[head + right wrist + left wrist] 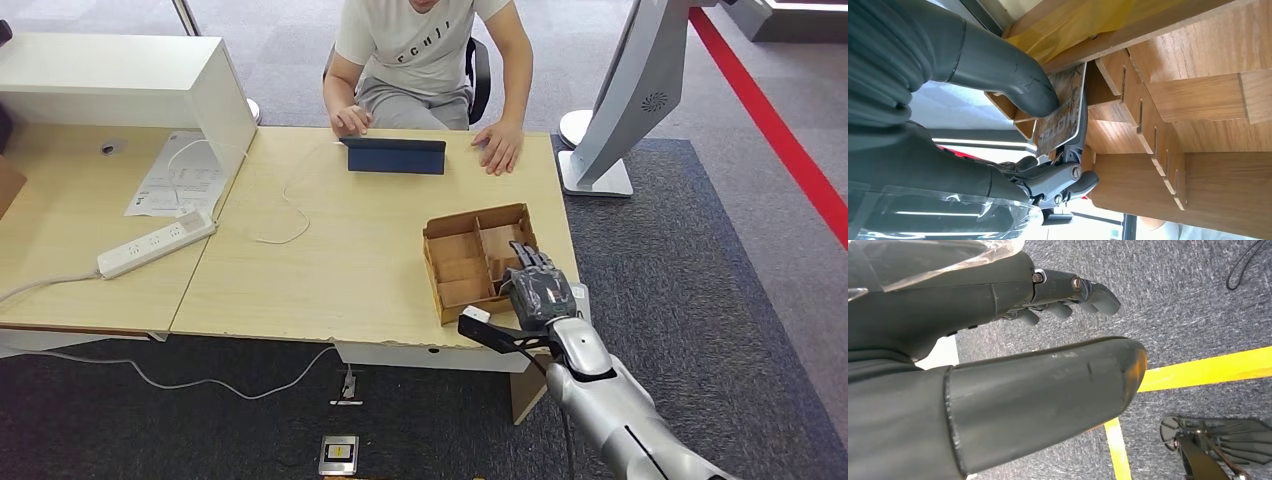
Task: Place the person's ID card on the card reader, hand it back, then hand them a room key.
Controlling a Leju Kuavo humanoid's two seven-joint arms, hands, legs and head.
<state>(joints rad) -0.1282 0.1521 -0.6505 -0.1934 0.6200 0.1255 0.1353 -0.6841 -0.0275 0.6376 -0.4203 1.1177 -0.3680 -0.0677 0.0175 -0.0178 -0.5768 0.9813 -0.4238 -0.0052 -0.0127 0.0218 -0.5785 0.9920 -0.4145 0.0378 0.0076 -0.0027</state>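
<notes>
My right hand (540, 290) reaches into a wooden compartment box (470, 222) at the table's near right corner. In the right wrist view its thumb (1018, 80) and fingers (1063, 175) pinch a printed room key card (1063, 115) standing between the box's wooden dividers (1148, 130). A dark blue card reader (396, 156) stands at the far side of the table in front of a seated person (420, 50), who has both hands (500, 148) on the tabletop. My left hand (998, 365) hangs over grey carpet, fingers (1068, 295) apart from the thumb and holding nothing.
A white power strip (155, 243), papers (180, 180) and a white cabinet (130, 85) occupy the left table. A thin white cable (290, 215) loops over the wood. A white machine stand (620, 110) rises beyond the table's right end. Yellow floor tape (1208, 370) lies below my left hand.
</notes>
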